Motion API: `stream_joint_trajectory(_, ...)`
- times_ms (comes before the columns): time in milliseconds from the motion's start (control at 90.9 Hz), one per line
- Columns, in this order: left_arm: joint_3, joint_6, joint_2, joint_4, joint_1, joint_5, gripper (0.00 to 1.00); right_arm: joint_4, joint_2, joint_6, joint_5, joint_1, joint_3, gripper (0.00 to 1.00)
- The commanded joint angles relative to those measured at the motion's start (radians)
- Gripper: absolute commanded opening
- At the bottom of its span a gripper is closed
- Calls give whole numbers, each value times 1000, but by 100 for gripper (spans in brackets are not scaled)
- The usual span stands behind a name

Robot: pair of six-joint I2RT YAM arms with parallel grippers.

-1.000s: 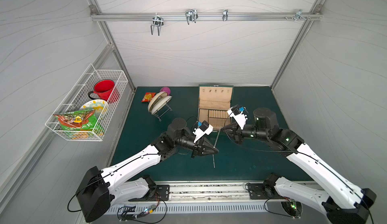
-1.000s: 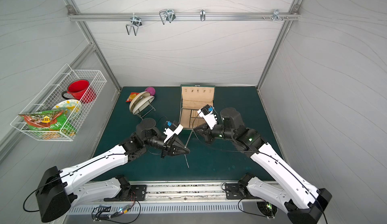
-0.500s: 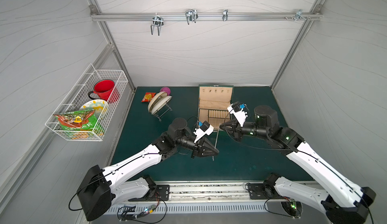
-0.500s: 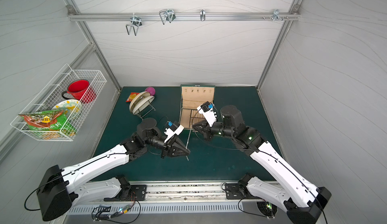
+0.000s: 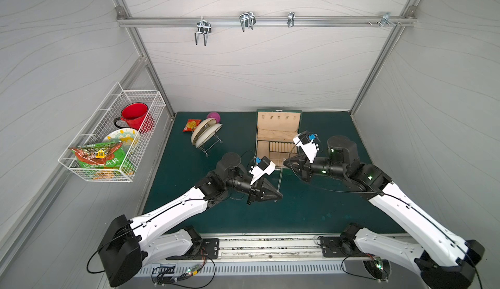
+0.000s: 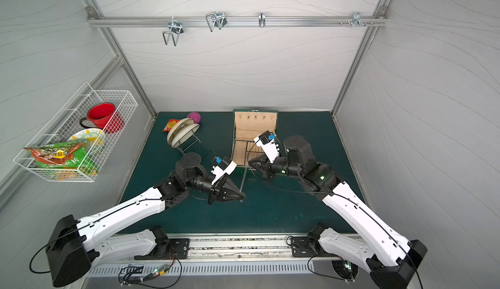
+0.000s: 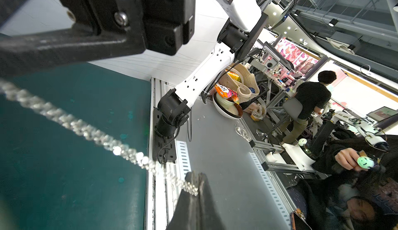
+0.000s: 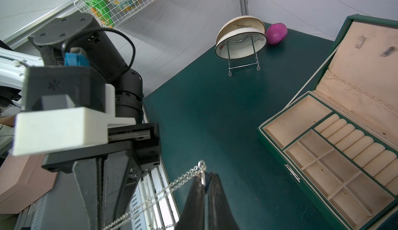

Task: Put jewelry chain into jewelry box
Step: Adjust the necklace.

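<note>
The jewelry chain [image 5: 281,178] [image 6: 244,182], thin and silver, is stretched above the green mat between my two grippers, in front of the jewelry box. The left gripper [image 5: 280,195] [image 6: 243,196] [image 7: 196,175] is shut on one end of the chain [image 7: 86,130]. The right gripper [image 5: 284,161] [image 6: 249,161] [image 8: 207,175] is shut on the other end, where the chain [image 8: 183,179] has a small ring. The jewelry box [image 5: 278,120] [image 6: 254,120] [image 8: 297,114] stands open just behind the right gripper. It is dark green with beige lining, and its compartments are empty.
A wire stand with bowls [image 5: 205,136], a pink ball [image 5: 213,116] and a snack packet [image 5: 190,124] sit at the back left of the mat. A wire basket [image 5: 113,136] with a red mug hangs on the left wall. Hooks hang from a rail [image 5: 246,21] above.
The right gripper has shifted slightly left with its end of the chain. The loose tail that hung below the left gripper a second ago no longer shows.
</note>
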Motion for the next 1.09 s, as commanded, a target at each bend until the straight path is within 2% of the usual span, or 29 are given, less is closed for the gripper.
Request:
stream_joint_trajectory(0, 17, 43, -46, 9, -1, -40, 0, 0, -30, 2, 20, 7, -23, 0)
stream_joint_trajectory(319, -4, 35, -107, 74, 30, -125, 0, 17, -80, 27, -2, 7, -134, 0)
stream_joint_trajectory(715, -18, 2, -131, 119, 42, -214, 0, 100, -79, 44, -129, 31, -247, 0)
stream_joint_trajectory(1079, -22, -52, -123, 158, 50, -212, 1, 168, -60, 49, -140, 56, -291, 0)
